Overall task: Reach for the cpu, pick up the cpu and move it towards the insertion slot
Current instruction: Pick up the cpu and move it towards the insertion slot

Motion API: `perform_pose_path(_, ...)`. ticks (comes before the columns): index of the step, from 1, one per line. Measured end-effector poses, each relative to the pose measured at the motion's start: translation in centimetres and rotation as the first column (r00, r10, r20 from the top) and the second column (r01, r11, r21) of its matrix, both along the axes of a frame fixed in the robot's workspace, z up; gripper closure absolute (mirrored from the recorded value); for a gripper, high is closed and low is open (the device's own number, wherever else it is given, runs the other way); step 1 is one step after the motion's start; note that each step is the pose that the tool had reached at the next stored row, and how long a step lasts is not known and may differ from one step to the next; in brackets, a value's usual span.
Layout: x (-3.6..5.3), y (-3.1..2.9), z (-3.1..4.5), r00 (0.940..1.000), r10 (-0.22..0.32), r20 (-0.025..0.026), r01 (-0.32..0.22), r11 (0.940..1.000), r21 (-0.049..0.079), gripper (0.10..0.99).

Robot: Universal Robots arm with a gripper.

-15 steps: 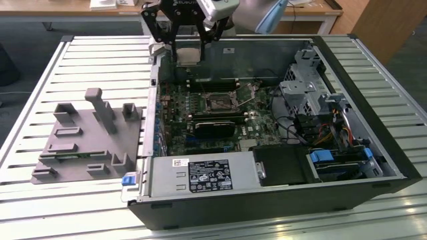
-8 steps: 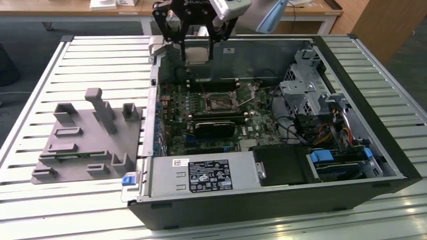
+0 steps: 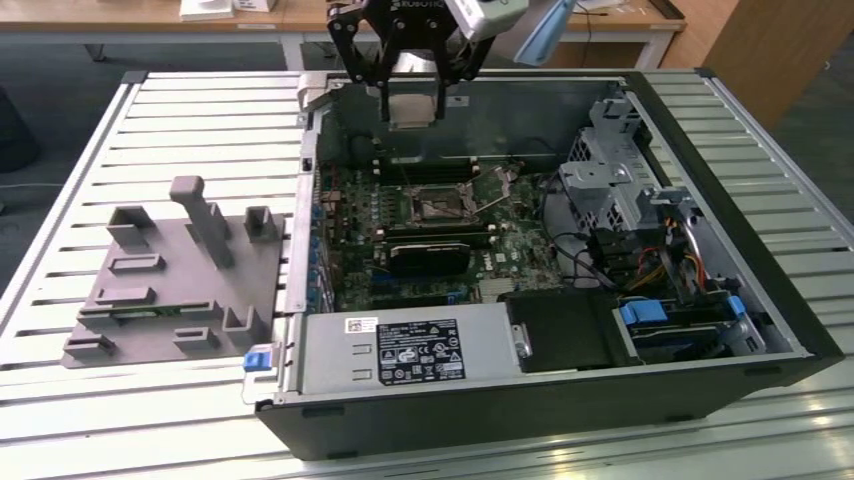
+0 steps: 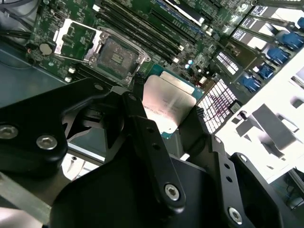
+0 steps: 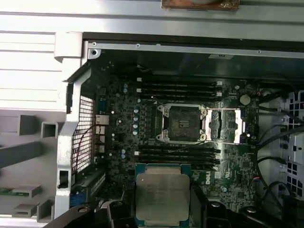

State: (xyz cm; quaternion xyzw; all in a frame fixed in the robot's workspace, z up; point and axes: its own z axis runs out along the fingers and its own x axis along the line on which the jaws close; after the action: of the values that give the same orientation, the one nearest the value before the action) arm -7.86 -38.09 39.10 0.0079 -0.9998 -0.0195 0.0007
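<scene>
Tool (image 3: 411, 95) is clamped on the cpu (image 3: 412, 107), one finger on each of two opposite edges; chip is off the tray and up in the air.

Key relation: in the exterior view the cpu hangs inside the far rim of the open computer case (image 3: 747, 290), and the insertion slot (image 3: 439, 204) lies below it and nearer the camera, on the motherboard (image 3: 400, 250). Well apart, nothing between them.

In the first wrist view the cpu (image 5: 163, 199) has its metal lid facing the camera, edges roughly square to the insertion slot (image 5: 183, 123), so not much yaw error by my read. Socket bracket is swung open, with the wire lever off to one side; the dark socket bed is exposed.

In the second wrist view the cpu (image 4: 167, 105) sits between the black fingers (image 4: 145, 137), socket (image 4: 116, 54) past it.

Arm pose: wrist above the case's interior, tool pointing down, chip roughly level.

The grey fixture tray (image 3: 167, 280) sits on the slatted table (image 3: 80, 160), on the exterior view's left, well clear.
</scene>
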Motion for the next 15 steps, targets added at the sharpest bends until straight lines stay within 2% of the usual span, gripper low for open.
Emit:
perform_pose_path(5,0.69,0.01,-0.02,1.0,0.0,0.0,0.0,1.0,0.0,0.541)
perform_pose_path(15,1.54,0.01,-0.04,1.0,0.0,0.0,0.0,1.0,0.0,0.541)
